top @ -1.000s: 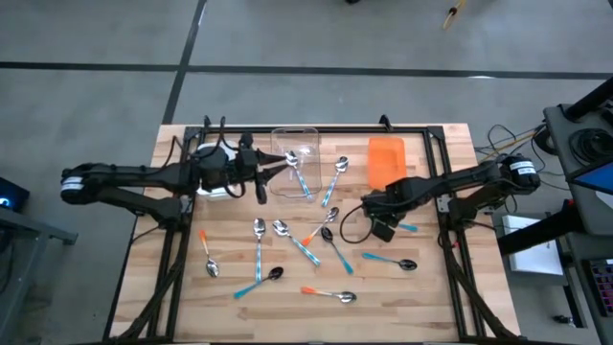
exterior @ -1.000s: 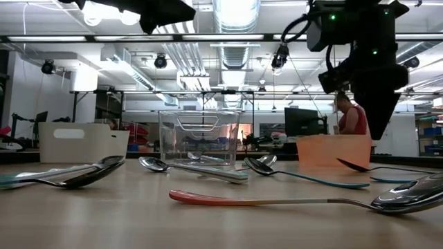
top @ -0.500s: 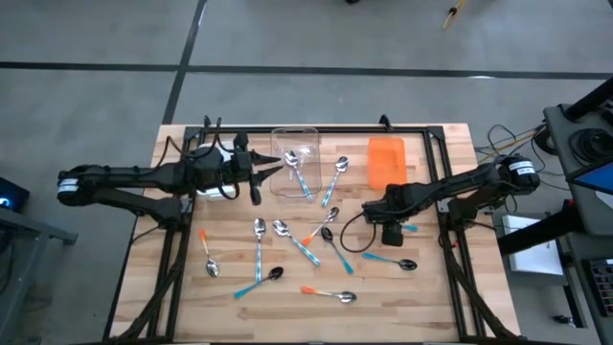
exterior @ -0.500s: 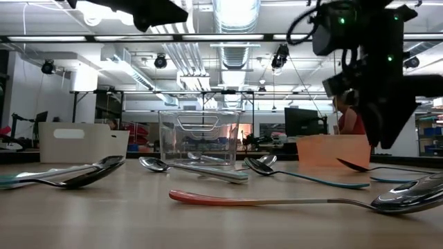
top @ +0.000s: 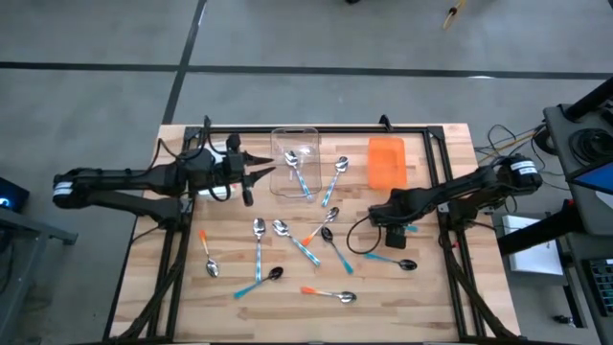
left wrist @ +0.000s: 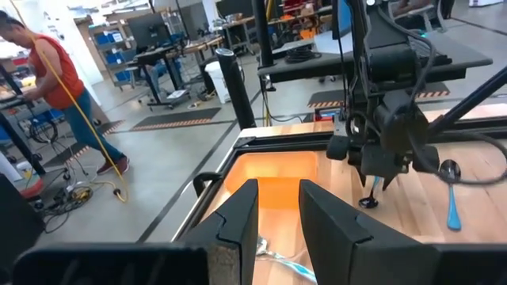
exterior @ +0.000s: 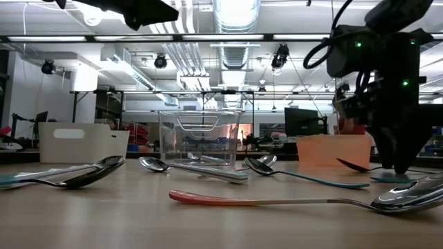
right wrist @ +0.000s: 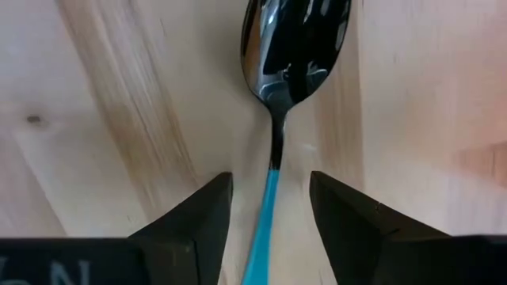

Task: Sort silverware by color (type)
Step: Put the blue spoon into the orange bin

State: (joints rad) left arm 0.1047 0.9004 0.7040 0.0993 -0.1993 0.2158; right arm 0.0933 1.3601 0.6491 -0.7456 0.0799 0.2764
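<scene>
Bins first: your clear bin (top: 296, 158) holds one blue-handled spoon; orange bin (top: 386, 161) and white bin (exterior: 83, 141) contents can't be told. Right gripper (top: 394, 225) is low over the table (top: 431, 287), fingers spread either side of a blue-handled spoon (right wrist: 283, 87), not gripping. Left gripper (top: 261, 171) hangs beside the clear bin, fingers slightly apart, w/ nothing between. Other spoons (top: 287, 244) lie scattered mid-table.

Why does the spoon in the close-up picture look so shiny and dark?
In the right wrist view, the spoon has a mirror-like bowl that reflects the dark right gripper above it, with bright streaks of glare. In the low view, the ceiling lights glow white and the nearest spoon's orange handle looks soft and out of focus.
</scene>
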